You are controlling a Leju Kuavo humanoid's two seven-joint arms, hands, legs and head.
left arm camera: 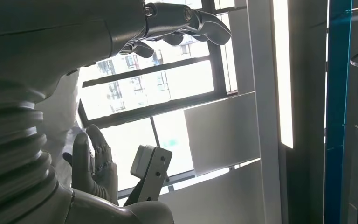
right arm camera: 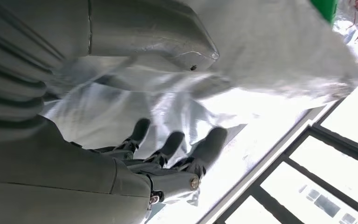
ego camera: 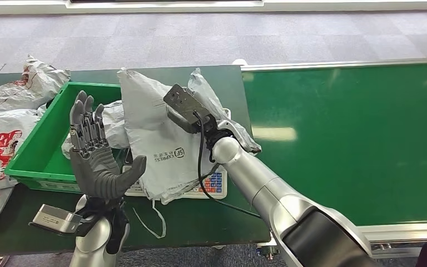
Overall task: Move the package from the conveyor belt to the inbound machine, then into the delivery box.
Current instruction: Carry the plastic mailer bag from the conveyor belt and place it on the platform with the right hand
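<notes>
Left robot hand [ego camera: 97,161] raised, fingers spread, holding nothing; right robot hand [right arm camera: 168,158] gripping the grey SF Express package [ego camera: 155,139] over the inbound machine scale [ego camera: 214,183], off the conveyor belt [ego camera: 356,139]; green delivery box [ego camera: 44,150] placement apparently remaining.

Grey carpet floor [ego camera: 211,39]; bright windows [left arm camera: 168,86] overhead

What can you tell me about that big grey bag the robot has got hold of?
The grey package is a crinkled, soft plastic mailer with dark "SF EXPRESS" print near its lower end. The right hand grips it at one edge, holding it up and tilted. Its lower part drapes over the scale with coloured keys, and its upper corner overlaps the green bin. The right wrist view shows dark fingers pressed into the glossy film.
</notes>
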